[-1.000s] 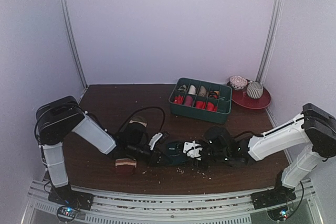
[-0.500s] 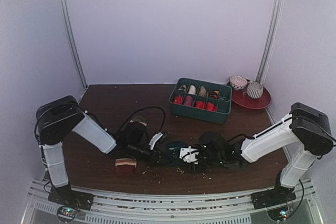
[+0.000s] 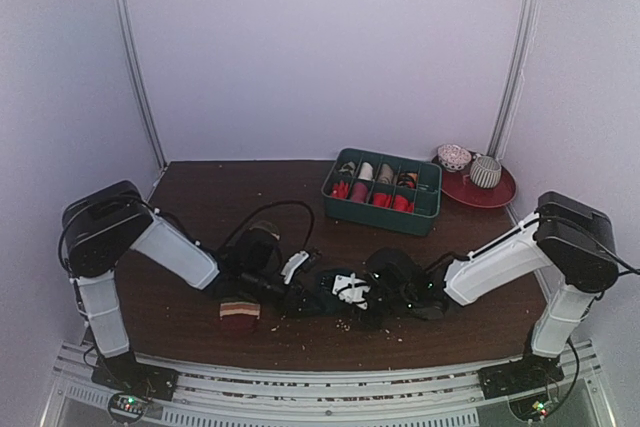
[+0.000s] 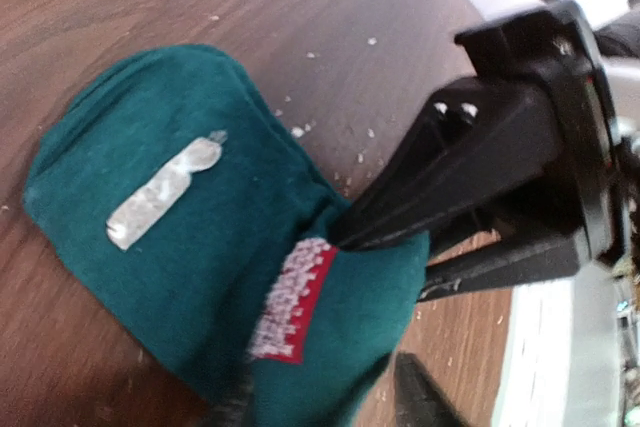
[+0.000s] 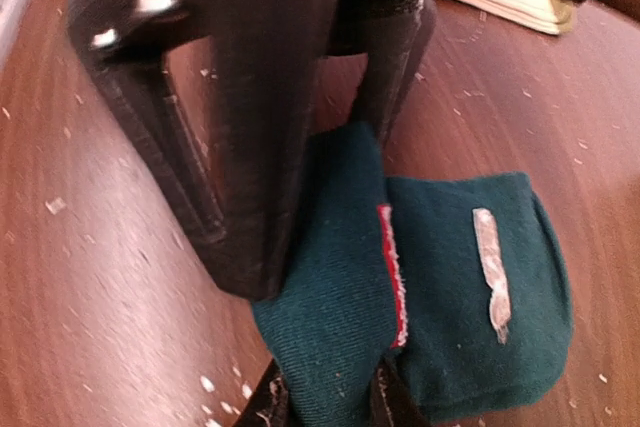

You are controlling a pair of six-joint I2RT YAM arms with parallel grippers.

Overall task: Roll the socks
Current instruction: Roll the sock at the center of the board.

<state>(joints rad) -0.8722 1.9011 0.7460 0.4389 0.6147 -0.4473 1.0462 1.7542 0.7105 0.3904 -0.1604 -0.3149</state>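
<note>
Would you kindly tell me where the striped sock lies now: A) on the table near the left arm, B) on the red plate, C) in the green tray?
A: the striped sock sits on the table just in front of the left arm.

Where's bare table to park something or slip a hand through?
Bare: back-left, from the left wall to the organizer tray; also between tray and right arm. Crowded: centre front, left end effector and right end effector at the teal sock, striped sock beside.
</note>
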